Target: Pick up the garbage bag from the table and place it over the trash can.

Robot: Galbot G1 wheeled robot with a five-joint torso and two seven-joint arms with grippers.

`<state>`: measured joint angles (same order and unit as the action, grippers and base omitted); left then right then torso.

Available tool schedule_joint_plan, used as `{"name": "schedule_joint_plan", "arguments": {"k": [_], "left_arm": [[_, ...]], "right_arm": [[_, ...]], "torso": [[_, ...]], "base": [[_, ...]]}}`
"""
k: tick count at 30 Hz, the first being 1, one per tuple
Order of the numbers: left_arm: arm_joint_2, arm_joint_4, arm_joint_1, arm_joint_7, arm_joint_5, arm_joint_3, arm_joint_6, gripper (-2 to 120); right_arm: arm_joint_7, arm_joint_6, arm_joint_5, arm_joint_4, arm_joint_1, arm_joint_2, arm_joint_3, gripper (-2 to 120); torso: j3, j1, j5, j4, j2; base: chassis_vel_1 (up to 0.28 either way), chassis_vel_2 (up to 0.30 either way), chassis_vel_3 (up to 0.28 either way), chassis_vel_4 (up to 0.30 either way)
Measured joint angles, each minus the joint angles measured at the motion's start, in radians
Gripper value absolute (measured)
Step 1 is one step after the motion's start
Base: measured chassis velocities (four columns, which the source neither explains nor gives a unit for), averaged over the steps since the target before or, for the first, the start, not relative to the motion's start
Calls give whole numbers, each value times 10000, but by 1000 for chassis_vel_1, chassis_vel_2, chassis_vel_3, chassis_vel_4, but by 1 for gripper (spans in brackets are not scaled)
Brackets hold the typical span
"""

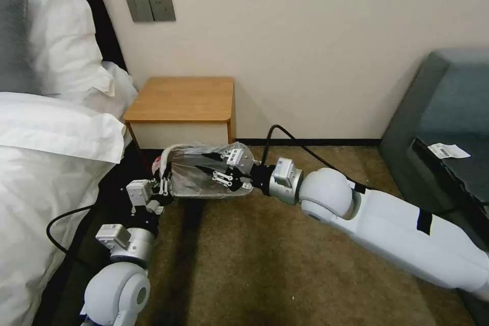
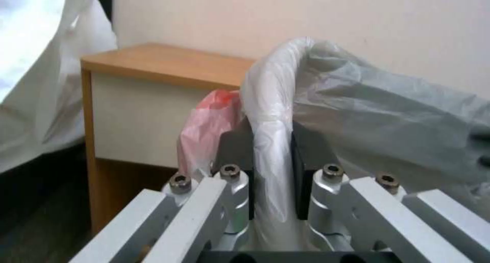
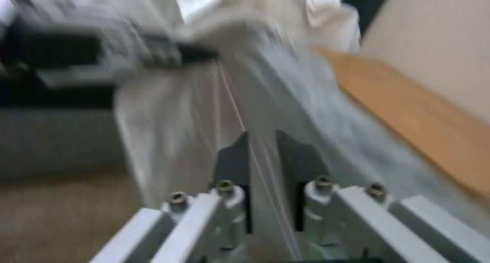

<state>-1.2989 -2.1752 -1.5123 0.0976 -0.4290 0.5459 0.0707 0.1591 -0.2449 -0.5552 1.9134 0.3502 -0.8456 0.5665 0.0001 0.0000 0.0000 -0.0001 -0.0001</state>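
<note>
— Where have we got the thin, crinkly, translucent grey garbage bag [image 1: 204,175] with its pink-red band?

— Off the small orange-brown wooden worktop [image 1: 181,99] and held by our left claw, low over the brown carpet [image 1: 285,254], just in front of the worktop's white drawer front. Its long axis runs left to right.

— And the claws?

— Our left claw [image 1: 164,183] pinches the left end, pads pressed on a gathered fold beside the pink band. Our right claw [image 1: 216,167] reaches in from the right, over the film; in the right wrist view its pads [image 3: 235,159] still stand apart with the film beyond them, so we judge it is not pinching yet.

— Which way does the cream trash can lie?

— We can't place it; something pale sits under the stretched bag, but we cannot tell if that is its rim. The coming move turns on holding the mouth spread along that left-right line — neither arm is clearly nearer.
</note>
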Motion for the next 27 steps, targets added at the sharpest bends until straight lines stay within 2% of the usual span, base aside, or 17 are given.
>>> {"name": "schedule_joint_plan", "arguments": {"k": [1,4,10,16,27], "left_arm": [[0,0,0,0,0,0,0,11],[-15,9,29,26,37,-5,1,11],[-64,-69,-76,38,247,-27,21,11],[-124,-252,-310,97,592,-80,64,11],[-217,-565,-414,105,829,-181,122,11]], "right_arm": [[0,0,0,0,0,0,0,13],[34,-39,73,-526,-159,28,112,0],[6,-48,202,-1254,-586,-235,595,0],[-255,-96,303,-2229,-1424,-1027,1758,0],[-298,-131,763,-3830,-2037,-2310,2668,0]], "torso": [[0,0,0,0,0],[0,0,1,-1,0],[0,0,0,-1,0],[0,0,-1,2,0],[-1,0,-2,1,0]], "base": [[0,0,0,0],[0,0,0,0],[0,0,0,0],[0,0,0,0],[0,0,0,0]]}}
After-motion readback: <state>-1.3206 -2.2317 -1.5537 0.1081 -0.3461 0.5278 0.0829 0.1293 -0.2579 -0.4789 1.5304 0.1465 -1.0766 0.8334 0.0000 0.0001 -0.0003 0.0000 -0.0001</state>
